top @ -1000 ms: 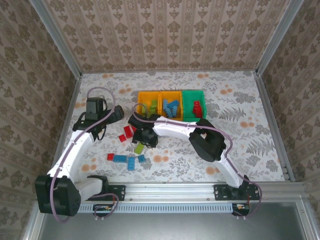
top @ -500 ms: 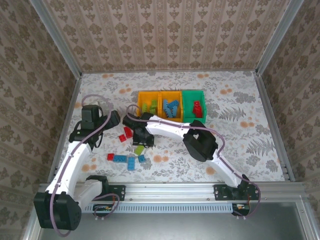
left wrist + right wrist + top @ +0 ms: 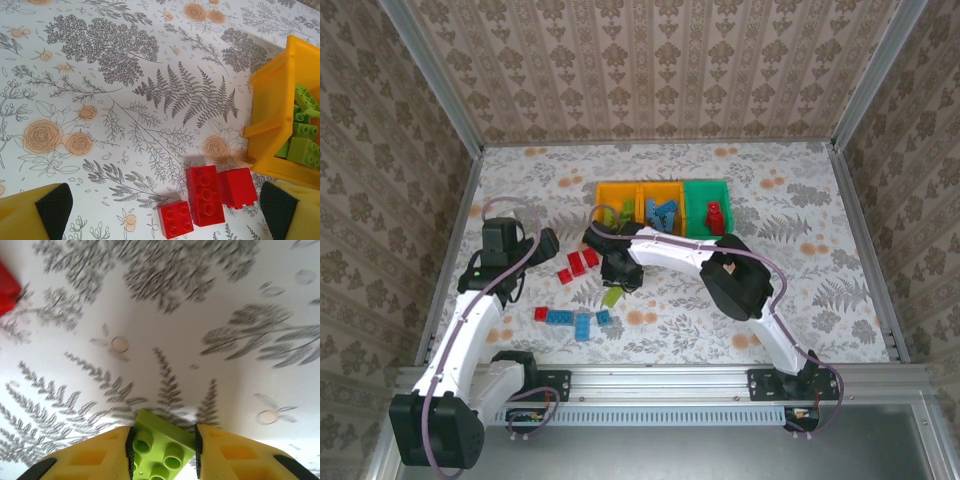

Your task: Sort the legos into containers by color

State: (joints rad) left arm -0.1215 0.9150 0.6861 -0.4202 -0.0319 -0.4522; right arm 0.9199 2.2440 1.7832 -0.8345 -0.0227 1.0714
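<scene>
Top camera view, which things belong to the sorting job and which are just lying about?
Job: lime lego in the right claw, red legos, blue legos, orange-yellow bins, green bin.
Lying about: floral table cover, aluminium rail.

Glossy hard plastic on the lime brick (image 3: 160, 455), its studs catching the light, pinched in the right gripper (image 3: 162, 440), whose smooth yellow plastic fingers have dark matt linings. Just beside the orange bin (image 3: 277, 125), three red bricks (image 3: 205, 195) show the same shiny plastic. The bin's walls are smooth and opaque. Around it the table cover (image 3: 125, 100) is matt, flat, floral-printed. The left gripper (image 3: 165, 202) is yellow plastic with black grainy pads (image 3: 52, 205).
</scene>
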